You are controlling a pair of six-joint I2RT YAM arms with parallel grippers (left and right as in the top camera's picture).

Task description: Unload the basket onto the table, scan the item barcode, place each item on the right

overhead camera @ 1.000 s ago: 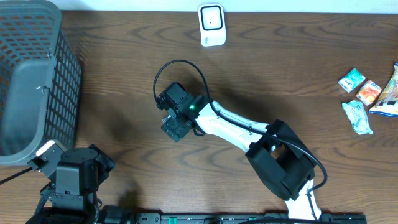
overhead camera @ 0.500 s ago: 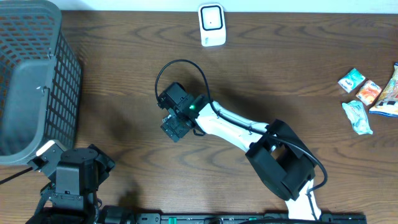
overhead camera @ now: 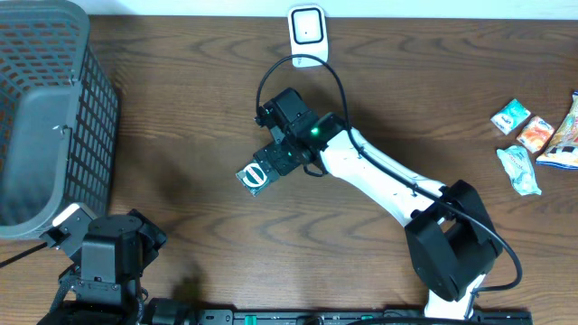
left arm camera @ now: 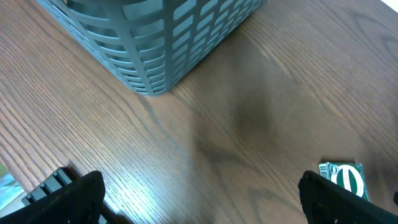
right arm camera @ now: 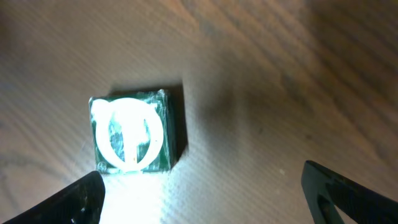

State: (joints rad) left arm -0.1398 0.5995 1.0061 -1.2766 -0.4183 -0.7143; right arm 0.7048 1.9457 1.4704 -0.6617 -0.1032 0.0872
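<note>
The small green packet (overhead camera: 256, 175) lies flat on the bench (overhead camera: 181, 135), just beside the right end effector (overhead camera: 274, 162), whose jaws stand apart, holding nothing. The white scanner (overhead camera: 308, 36) sits well apart at the far edge. The left end effector (left arm camera: 200, 198) is spread wide and empty too. Nothing here shows a scan done; I'd judge picking up and presenting the packet remain

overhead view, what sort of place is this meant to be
Likely a mock shop checkout on a wooden table: a white scanner at the far edge, a grey basket on the left, and wrapped snack packets on the right.
</note>
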